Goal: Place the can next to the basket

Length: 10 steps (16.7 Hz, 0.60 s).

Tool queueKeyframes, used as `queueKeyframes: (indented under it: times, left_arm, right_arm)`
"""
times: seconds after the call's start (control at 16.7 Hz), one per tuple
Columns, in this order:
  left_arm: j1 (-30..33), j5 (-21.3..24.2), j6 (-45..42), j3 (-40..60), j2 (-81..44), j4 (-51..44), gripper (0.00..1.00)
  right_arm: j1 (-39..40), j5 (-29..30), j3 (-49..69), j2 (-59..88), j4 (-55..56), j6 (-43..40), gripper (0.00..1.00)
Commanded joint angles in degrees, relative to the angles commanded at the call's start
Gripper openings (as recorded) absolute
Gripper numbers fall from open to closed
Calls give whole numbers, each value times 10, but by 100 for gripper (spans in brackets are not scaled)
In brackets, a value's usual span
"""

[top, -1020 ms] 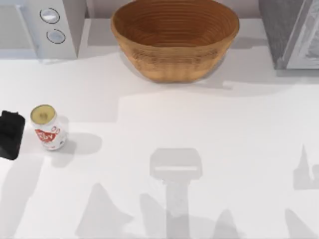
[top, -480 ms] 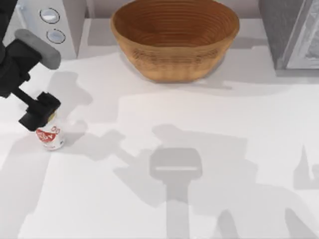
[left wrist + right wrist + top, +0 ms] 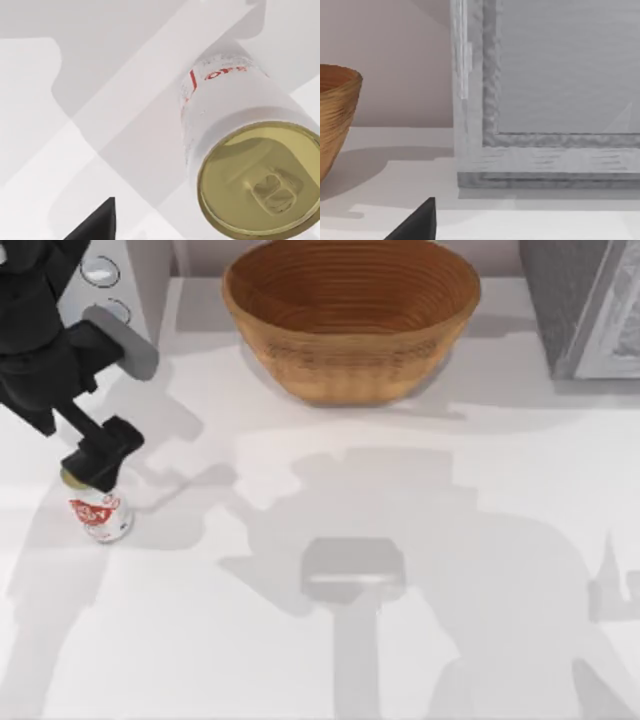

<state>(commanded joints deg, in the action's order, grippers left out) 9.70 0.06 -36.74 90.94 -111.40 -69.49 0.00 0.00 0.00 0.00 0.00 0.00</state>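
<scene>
The can stands upright on the white table at the left, white with a red label. Its gold top and white side show close up in the left wrist view. My left gripper hangs open just above the can's far rim, covering part of the top. One dark fingertip sits apart from the can, with nothing between the fingers. The wicker basket stands at the back centre, and its rim shows in the right wrist view. A fingertip of my parked right gripper shows there too.
A white appliance with two round knobs stands at the back left, right behind my left arm. A grey framed cabinet fills the back right corner and looms in the right wrist view. Bare table lies between can and basket.
My left arm has swung in from the left edge and moved up and to the right until its gripper is over the can. The can has stayed in place.
</scene>
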Motion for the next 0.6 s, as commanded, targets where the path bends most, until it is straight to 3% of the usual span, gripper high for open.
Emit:
queueKeyframes:
  times: [0.36, 0.6]
  left_arm:
    - [-2, 0, -1, -11, -1, 11, 100]
    - [-1, 0, -1, -66, -19, 90, 100]
  right_arm:
    - [0, 0, 0, 0, 0, 0, 100]
    - [0, 0, 0, 0, 0, 0, 100]
